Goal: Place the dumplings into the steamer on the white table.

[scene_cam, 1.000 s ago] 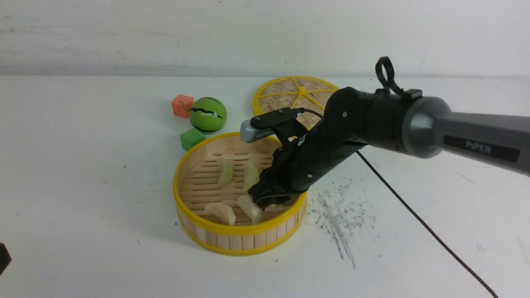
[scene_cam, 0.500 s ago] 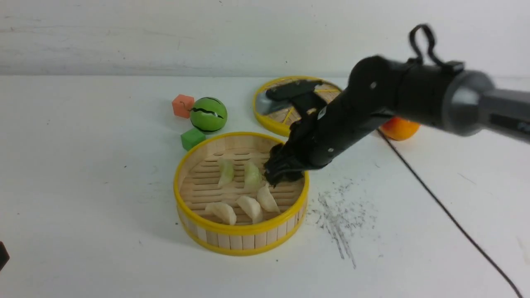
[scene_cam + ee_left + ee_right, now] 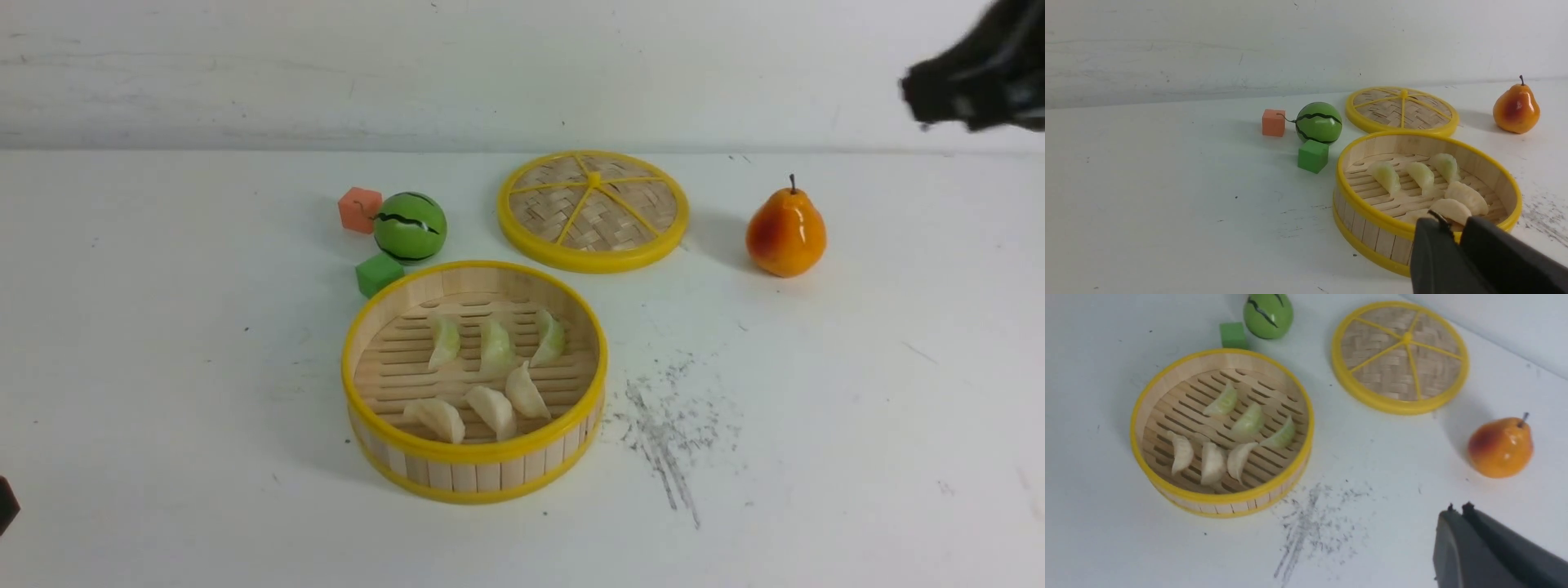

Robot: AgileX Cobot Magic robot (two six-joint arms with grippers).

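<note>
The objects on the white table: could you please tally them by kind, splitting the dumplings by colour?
Pale green dumplings: 3
Cream-white dumplings: 3
Steamer: 1
Woven lid: 1
Toy watermelon: 1
Pear: 1
Cubes: 2, orange cube and green cube
Total: 12

Robot test bench: scuffed white table (image 3: 163, 367), bare white wall (image 3: 326, 65), toy pear (image 3: 785, 233), coloured blocks (image 3: 359, 209)

Six crescent dumplings (image 3: 490, 371) lie inside the round bamboo steamer (image 3: 473, 472) with yellow rims, which sits upright on the white bench (image 3: 163, 367). Three pale green ones form the far row on the slatted floor, three cream-white ones the near row.
</note>
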